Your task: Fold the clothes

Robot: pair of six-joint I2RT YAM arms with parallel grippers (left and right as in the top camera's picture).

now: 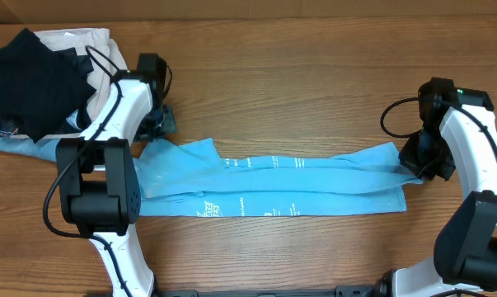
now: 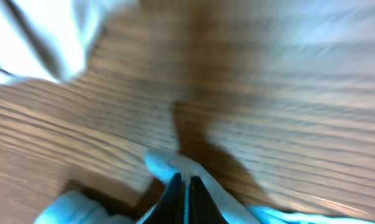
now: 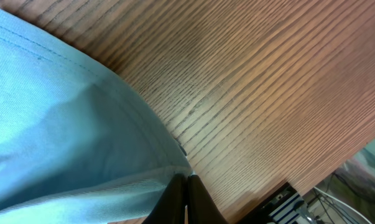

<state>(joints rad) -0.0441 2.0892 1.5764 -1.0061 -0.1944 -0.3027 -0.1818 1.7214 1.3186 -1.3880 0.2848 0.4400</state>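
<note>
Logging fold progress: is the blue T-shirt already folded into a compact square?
No, the T-shirt lies as a long narrow strip stretched sideways across the table.

The view is blurred. At the bottom edge the left gripper has its 2 dark jaws pressed together on a fold of the light-blue T-shirt. Grained wooden tabletop fills the rest, and a pale cloth lies top left.
</note>
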